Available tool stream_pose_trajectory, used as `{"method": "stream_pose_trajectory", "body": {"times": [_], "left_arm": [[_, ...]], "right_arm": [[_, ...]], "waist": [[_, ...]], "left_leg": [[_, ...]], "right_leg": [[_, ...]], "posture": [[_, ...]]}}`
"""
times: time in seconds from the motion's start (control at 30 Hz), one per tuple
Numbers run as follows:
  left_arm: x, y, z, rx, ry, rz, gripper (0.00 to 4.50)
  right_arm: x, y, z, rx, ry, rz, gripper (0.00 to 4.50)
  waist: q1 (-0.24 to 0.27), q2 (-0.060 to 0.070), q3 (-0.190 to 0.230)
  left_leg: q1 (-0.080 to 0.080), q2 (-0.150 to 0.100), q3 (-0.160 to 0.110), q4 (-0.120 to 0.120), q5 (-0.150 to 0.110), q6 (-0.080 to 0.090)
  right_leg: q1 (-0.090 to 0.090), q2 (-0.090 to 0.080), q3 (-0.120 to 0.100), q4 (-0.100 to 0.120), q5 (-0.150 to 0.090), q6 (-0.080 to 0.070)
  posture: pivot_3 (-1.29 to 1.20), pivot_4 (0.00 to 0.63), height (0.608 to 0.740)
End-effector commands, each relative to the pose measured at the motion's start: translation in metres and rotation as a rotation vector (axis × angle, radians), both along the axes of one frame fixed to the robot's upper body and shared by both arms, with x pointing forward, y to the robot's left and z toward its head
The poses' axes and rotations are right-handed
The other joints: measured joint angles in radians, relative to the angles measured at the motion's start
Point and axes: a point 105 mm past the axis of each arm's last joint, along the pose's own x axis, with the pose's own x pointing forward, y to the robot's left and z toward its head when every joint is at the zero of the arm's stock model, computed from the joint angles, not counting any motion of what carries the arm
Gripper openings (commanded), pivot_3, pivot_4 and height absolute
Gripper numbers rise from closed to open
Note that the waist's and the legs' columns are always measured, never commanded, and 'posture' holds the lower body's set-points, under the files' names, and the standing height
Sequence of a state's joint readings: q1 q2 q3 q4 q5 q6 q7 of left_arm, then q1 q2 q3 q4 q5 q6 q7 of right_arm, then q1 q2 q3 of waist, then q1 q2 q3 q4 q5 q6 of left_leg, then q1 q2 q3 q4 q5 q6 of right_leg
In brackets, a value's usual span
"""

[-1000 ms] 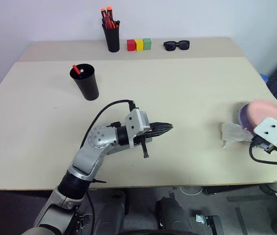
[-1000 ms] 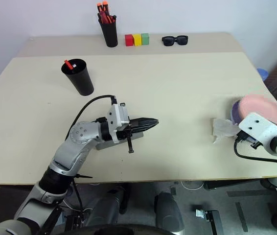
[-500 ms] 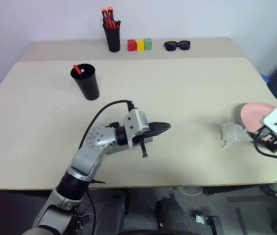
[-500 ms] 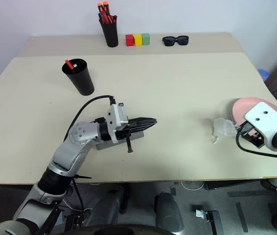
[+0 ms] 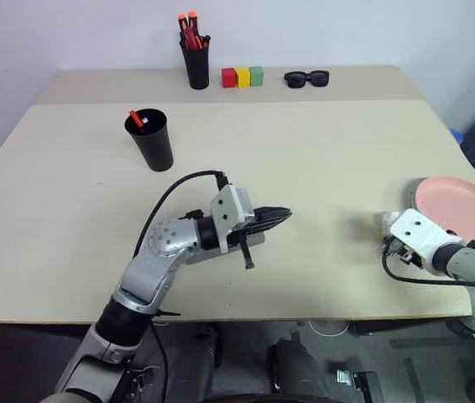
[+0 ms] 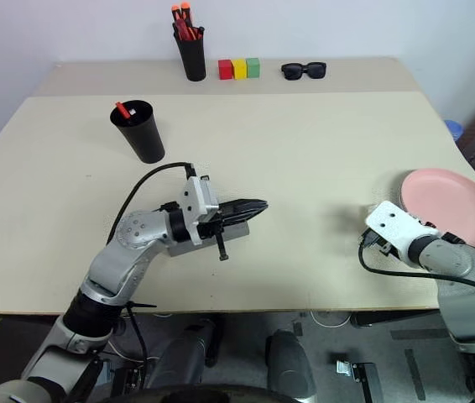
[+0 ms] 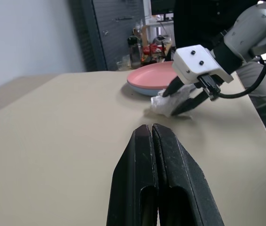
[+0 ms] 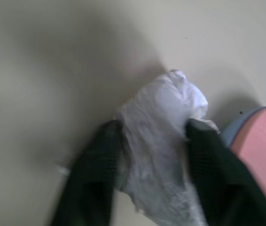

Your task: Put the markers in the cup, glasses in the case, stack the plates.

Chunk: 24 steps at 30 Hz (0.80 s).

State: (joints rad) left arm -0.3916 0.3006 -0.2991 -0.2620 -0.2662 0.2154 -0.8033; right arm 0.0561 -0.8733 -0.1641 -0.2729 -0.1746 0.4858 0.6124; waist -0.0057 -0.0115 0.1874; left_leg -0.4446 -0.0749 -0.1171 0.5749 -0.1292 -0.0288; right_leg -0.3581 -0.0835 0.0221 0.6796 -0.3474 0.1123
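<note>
The salmon pink plate (image 5: pixel 458 201) lies on top of the light blue plate (image 7: pixel 142 89) at the table's right edge. Just left of them is a crumpled white wad (image 8: pixel 163 108), and my right gripper (image 8: pixel 152 126) is closing on it, one finger to each side. My left gripper (image 5: pixel 281 214) is shut and empty, pointing level over mid-table just above the grey case (image 5: pixel 253 241). The wide black cup (image 5: pixel 151 141) stands at the back left with a red-capped marker (image 5: pixel 136 119) sticking out. The glasses are in view.
Along the back edge stand a slim black pen cup (image 5: pixel 195 63) of orange-tipped markers, red, yellow and green blocks (image 5: pixel 242 77), and black sunglasses (image 5: pixel 306 79). The plates sit close to the table's right edge.
The pink plate came down from my right gripper onto the blue plate. That gripper then moved left and down to the white wad and is closing on it. The left arm stayed put.
</note>
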Motion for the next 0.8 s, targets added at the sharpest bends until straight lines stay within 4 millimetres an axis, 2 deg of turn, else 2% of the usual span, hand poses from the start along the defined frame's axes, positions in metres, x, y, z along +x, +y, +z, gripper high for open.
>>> {"method": "stream_pose_trajectory", "body": {"times": [0.03, 0.2, 0.3, 0.4, 0.47, 0.53, 0.63, 0.73, 0.8], "left_arm": [[-0.006, -0.001, 0.009, -0.028, -0.028, -0.014, 0.00], [-0.006, -0.003, 0.008, -0.025, -0.028, -0.024, 0.00], [-0.005, -0.003, 0.009, -0.026, -0.028, -0.030, 0.00], [-0.005, -0.004, 0.008, -0.026, -0.028, -0.035, 0.00], [-0.006, -0.004, 0.008, -0.026, -0.027, -0.037, 0.00], [-0.006, -0.005, 0.008, -0.027, -0.027, -0.039, 0.00], [-0.006, -0.006, 0.008, -0.029, -0.028, -0.039, 0.00], [-0.003, -0.002, 0.009, -0.030, -0.032, -0.015, 0.00], [0.001, 0.004, 0.010, -0.032, -0.033, 0.016, 0.00]], "right_arm": [[0.002, -0.001, 0.009, -0.021, -0.041, 0.003, 0.06], [0.002, 0.001, 0.025, -0.027, -0.093, 0.014, 0.02], [0.007, 0.003, 0.060, 0.092, -0.203, -0.009, 0.02], [0.010, -0.017, 0.084, 0.091, -0.274, -0.105, 0.02], [0.011, -0.040, 0.094, 0.079, -0.317, -0.217, 0.02], [0.010, -0.059, 0.094, 0.062, -0.315, -0.310, 0.02], [0.010, -0.066, 0.086, 0.058, -0.282, -0.333, 0.02], [0.014, -0.063, 0.078, 0.065, -0.264, -0.319, 0.98], [0.018, -0.062, 0.076, 0.047, -0.264, -0.311, 1.95]], "waist": [[-0.001, 0.000, 0.000], [-0.001, 0.000, 0.000], [-0.004, 0.000, 0.000], [-0.004, 0.000, 0.000], [0.000, 0.000, 0.000], [0.006, 0.000, 0.000], [0.015, 0.001, 0.000], [0.016, 0.001, 0.000], [0.014, 0.001, 0.000]], "left_leg": [[0.000, 0.000, 0.000, 0.000, 0.000, 0.000], [0.000, 0.000, 0.000, 0.000, 0.000, 0.000], [0.000, 0.000, 0.000, 0.000, 0.000, 0.000], [0.000, 0.000, 0.000, 0.000, 0.000, 0.000], [0.000, 0.000, 0.000, 0.000, 0.000, 0.000], [0.000, 0.000, 0.000, 0.000, 0.000, 0.000], [0.000, 0.000, 0.001, 0.000, 0.000, 0.001], [0.000, 0.000, 0.001, 0.000, -0.001, 0.001], [0.000, 0.000, 0.001, 0.000, -0.001, 0.001]], "right_leg": [[0.000, 0.000, 0.000, 0.000, 0.000, 0.000], [0.000, 0.000, 0.000, 0.000, 0.000, 0.000], [0.000, 0.000, 0.000, 0.000, 0.000, 0.000], [0.000, 0.000, 0.000, 0.000, 0.000, 0.000], [0.000, 0.000, 0.000, 0.000, 0.000, 0.000], [0.000, 0.000, 0.000, -0.001, 0.000, 0.000], [0.000, 0.000, 0.000, -0.002, 0.000, -0.001], [0.000, -0.001, 0.001, -0.002, 0.000, 0.000], [0.000, 0.000, 0.001, -0.002, 0.000, 0.000]], "posture": [[0.00, 0.150, 0.734], [0.00, 0.150, 0.734], [0.00, 0.150, 0.734], [0.00, 0.150, 0.734], [0.00, 0.150, 0.734], [0.00, 0.150, 0.734], [0.00, 0.150, 0.734], [0.00, 0.150, 0.734], [0.00, 0.150, 0.734]]}}
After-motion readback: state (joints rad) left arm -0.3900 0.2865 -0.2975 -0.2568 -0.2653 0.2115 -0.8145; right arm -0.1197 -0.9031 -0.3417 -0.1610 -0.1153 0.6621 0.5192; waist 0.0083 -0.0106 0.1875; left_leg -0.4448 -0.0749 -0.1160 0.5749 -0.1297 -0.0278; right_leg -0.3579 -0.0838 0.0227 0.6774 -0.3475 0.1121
